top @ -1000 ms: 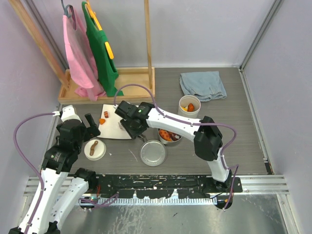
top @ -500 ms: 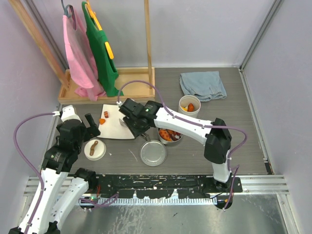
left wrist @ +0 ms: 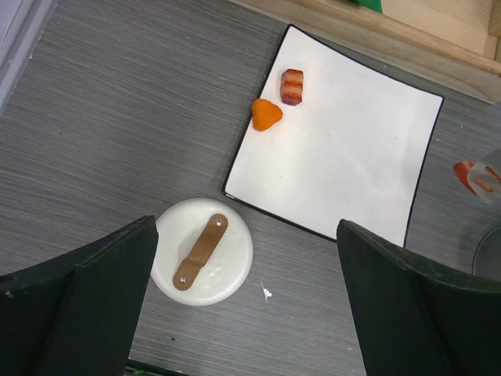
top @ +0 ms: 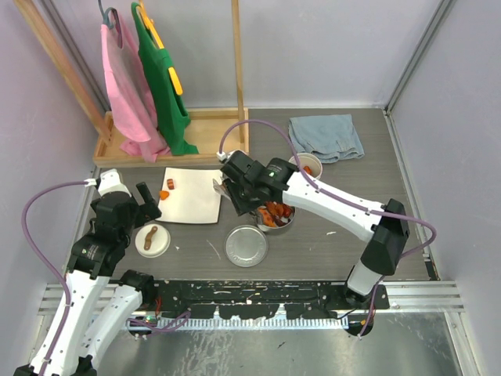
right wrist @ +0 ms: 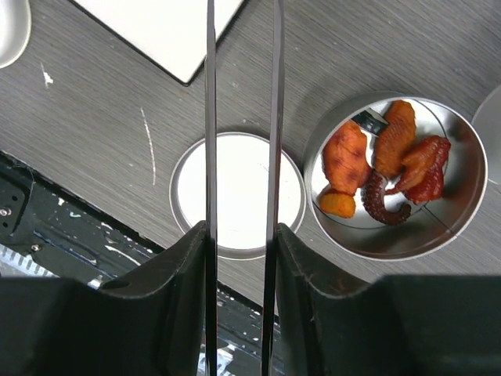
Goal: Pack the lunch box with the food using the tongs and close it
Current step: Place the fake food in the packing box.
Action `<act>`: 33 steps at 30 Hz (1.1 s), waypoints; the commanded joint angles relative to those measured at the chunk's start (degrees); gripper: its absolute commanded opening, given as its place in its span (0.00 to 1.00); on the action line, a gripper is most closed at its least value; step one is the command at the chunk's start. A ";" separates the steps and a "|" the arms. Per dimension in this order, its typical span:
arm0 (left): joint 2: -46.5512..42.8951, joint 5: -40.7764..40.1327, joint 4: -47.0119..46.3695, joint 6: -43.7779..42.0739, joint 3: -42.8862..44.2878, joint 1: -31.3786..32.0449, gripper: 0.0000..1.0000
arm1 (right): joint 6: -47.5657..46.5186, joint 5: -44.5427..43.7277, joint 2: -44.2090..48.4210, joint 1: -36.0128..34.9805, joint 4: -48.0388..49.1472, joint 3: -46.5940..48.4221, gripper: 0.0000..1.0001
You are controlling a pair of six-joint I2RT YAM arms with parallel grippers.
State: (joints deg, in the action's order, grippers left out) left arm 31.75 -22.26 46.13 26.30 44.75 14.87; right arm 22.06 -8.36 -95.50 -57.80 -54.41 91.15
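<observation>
I count two arms over the worktop (top: 407, 172) and four lunch box parts. There is one steel tin (right wrist: 446, 219) with one flat steel lid (right wrist: 239, 192) just beside it. One white tub (top: 311, 162) is partly hidden behind the right arm. One white lid (left wrist: 235, 258) with a brown handle lies near the white square plate (left wrist: 344, 164).

There is one pair of tongs (right wrist: 210, 117), pinched in the right jaws. Its two thin arms run out over the steel lid with a gap between them. The left jaws are spread wide and hold nothing, hanging above the white lid and the plate's edge.

As for food, two pieces sit on the plate, an orange piece (left wrist: 266, 114) and a red-brown piece (left wrist: 292, 86) close beside it. About six more lie in the tin, in orange, red, a dark curled one and a black-and-white one.

From above, the tin's contents are only an orange-red patch under the arm. The right wrist view lets me count them, though the tongs' tips run off its top. The overhead view shows the tub, one blue cloth (top: 326, 137) and a wooden rack (top: 211, 125) with two garments, pink and green.
</observation>
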 commanded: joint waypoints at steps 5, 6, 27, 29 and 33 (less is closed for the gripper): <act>0.09 0.57 -2.00 0.24 0.20 -0.26 0.98 | 3.35 -3.65 13.40 4.46 -3.02 -8.72 0.40; 0.19 0.61 -2.01 0.28 0.19 -0.25 0.98 | 4.00 -3.63 15.06 5.03 -3.79 -11.05 0.40; -0.02 0.75 -1.92 0.18 0.16 -0.24 0.98 | 6.02 -8.92 21.37 7.09 -7.59 -15.81 0.50; -0.11 0.80 -1.92 0.15 0.09 -0.25 0.98 | 5.65 -8.85 21.04 7.09 -7.16 -14.63 0.51; 0.07 0.88 -1.92 0.15 0.16 -0.21 0.98 | 4.87 -5.61 18.94 7.09 -3.98 -11.38 0.50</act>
State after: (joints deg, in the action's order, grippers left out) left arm 32.12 -21.23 46.13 26.30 44.75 14.87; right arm 27.97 -14.90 -75.05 -50.87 -62.76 74.87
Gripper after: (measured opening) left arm 0.980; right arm 0.508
